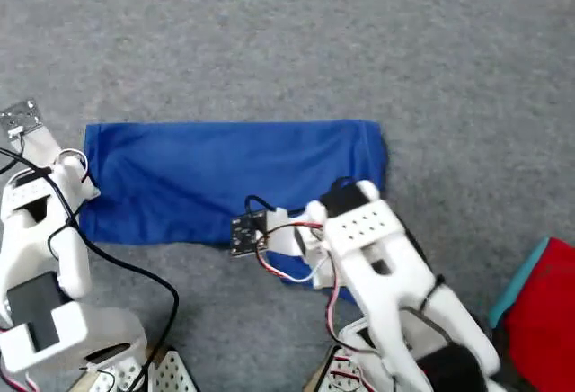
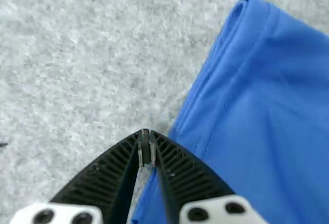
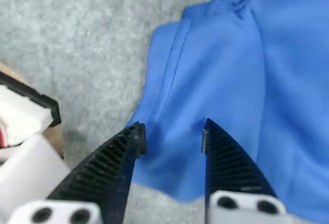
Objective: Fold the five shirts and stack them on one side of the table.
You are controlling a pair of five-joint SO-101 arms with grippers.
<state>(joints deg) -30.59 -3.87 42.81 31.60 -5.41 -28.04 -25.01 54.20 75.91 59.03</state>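
Observation:
A blue shirt [image 1: 225, 176] lies folded into a long flat band across the middle of the grey table. My left gripper [image 2: 146, 134] is shut at the band's left end, its tips over the table right beside the shirt's hem [image 2: 205, 100]. I cannot tell whether cloth is pinched in it. In the high view the left arm [image 1: 49, 203] stands at that end. My right gripper [image 3: 171, 134] is open, its fingers straddling a loose corner of the blue shirt [image 3: 216, 70] at the band's near right edge. The right arm [image 1: 359, 230] reaches in from the front.
A red garment [image 1: 544, 316] on a teal one [image 1: 514, 289] lies at the table's front right edge. Bare grey felt [image 1: 287, 50] stretches behind the shirt and to its right. The arm bases and cables [image 1: 135, 275] crowd the front edge.

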